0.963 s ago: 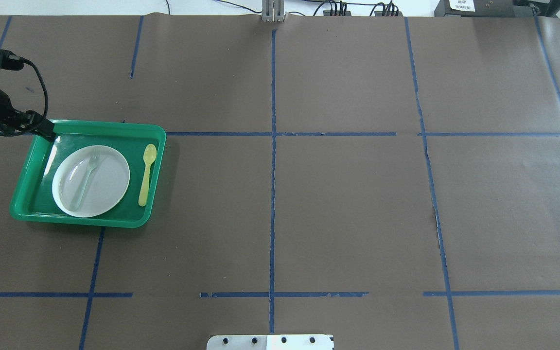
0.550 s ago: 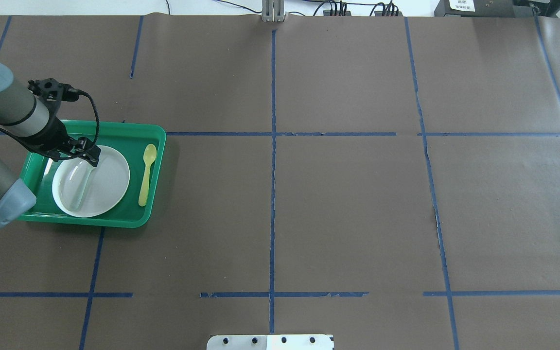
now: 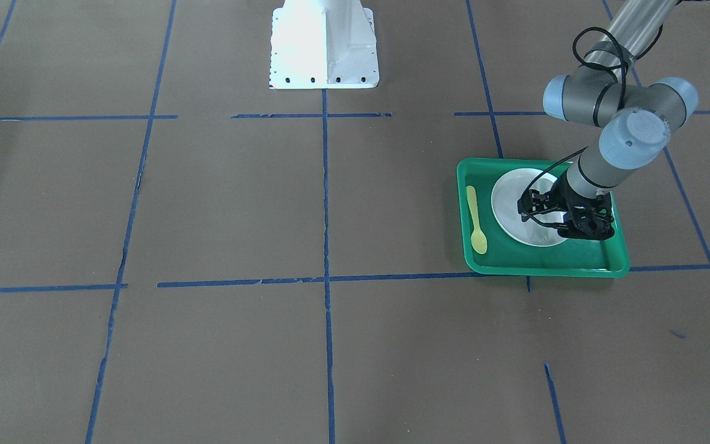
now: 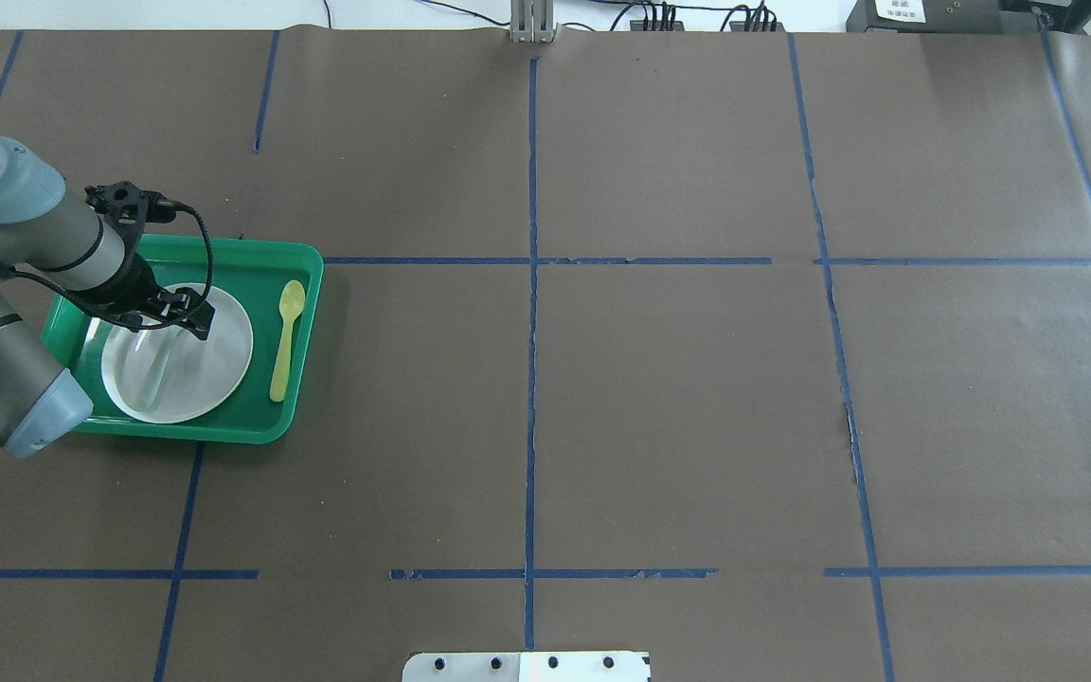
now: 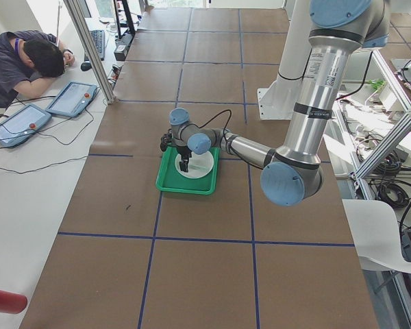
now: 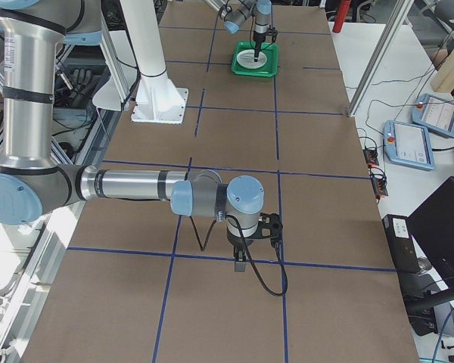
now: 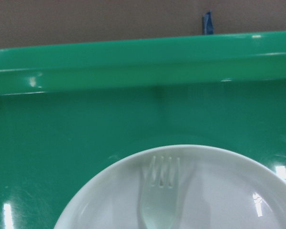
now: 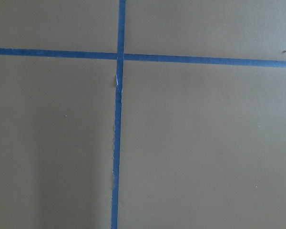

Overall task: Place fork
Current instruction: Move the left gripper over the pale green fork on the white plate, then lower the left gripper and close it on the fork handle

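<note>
The fork (image 7: 161, 195) lay flat on the white plate (image 4: 219, 365), directly beneath my left hand (image 4: 193, 324), with its tines toward the tray wall ahead of the hand and its handle running back toward the robot's base. I judged the step to be the pick-up. To do it well I wanted to come straight down, straddle the narrow neck across its width and pinch its thin edges, lightly enough not to tip or skid the plate. I could not tell whether the fingers were spread or pressed together, because the wrist view showed none of them. The fork was pale and half translucent, with four short tines, and it barely stood out from the plate. Around them sat the green tray (image 4: 223, 246), with a yellow spoon (image 4: 286, 341) on its floor off to the hand's side, all on the brown tabletop (image 4: 697, 398). My right hand (image 6: 242, 263) hung well apart over the tabletop, and I could not read its state.
</note>
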`<state>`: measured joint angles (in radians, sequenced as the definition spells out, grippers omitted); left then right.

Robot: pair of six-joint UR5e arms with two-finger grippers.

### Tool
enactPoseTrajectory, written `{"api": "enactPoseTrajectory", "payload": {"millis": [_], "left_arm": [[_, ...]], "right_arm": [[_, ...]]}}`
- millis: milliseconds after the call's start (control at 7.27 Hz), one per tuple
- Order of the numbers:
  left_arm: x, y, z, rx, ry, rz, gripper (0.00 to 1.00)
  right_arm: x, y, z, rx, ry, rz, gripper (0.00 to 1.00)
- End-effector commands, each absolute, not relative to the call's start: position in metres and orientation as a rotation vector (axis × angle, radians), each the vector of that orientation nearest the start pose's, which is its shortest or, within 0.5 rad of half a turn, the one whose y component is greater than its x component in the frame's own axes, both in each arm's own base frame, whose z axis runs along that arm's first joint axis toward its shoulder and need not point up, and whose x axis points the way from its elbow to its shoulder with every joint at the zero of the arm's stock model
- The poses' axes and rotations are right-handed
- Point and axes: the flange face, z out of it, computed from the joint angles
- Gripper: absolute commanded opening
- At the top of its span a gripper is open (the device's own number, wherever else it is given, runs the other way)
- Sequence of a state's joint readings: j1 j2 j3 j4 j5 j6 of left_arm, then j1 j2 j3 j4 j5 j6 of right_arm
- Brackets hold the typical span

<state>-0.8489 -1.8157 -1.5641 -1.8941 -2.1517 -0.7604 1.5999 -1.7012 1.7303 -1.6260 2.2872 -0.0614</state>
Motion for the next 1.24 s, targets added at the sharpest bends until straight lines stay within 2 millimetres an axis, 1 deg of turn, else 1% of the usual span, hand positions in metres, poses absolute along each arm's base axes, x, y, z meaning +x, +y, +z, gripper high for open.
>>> {"api": "enactPoseTrajectory", "payload": {"millis": [0, 275, 412, 688, 962, 1100], "left_arm": [[0.3451, -0.51, 0.5014, 0.019, 0.787, 0.131, 0.82], [0.3435, -0.5096, 0.5017, 0.018, 0.787, 0.126, 0.78], [0.3444, -0.5089, 0.5017, 0.016, 0.788, 0.127, 0.73], [0.3443, -0.5089, 0.5019, 0.014, 0.787, 0.125, 0.59], [0.3442, -0.5087, 0.5003, 0.016, 0.789, 0.124, 0.49], [0.3441, -0.5087, 0.4995, 0.017, 0.79, 0.123, 0.33]], "right_arm": [[0.0805, -0.4323, 0.6502, 0.007, -0.717, -0.021, 1.0], [0.0805, -0.4323, 0.6502, 0.007, -0.717, -0.021, 1.0], [0.0805, -0.4323, 0.6502, 0.007, -0.717, -0.021, 1.0], [0.0805, -0.4323, 0.6502, 0.007, -0.717, -0.021, 1.0], [0.0805, -0.4323, 0.6502, 0.007, -0.717, -0.02, 1.0], [0.0805, -0.4323, 0.6502, 0.007, -0.717, -0.021, 1.0]]}}
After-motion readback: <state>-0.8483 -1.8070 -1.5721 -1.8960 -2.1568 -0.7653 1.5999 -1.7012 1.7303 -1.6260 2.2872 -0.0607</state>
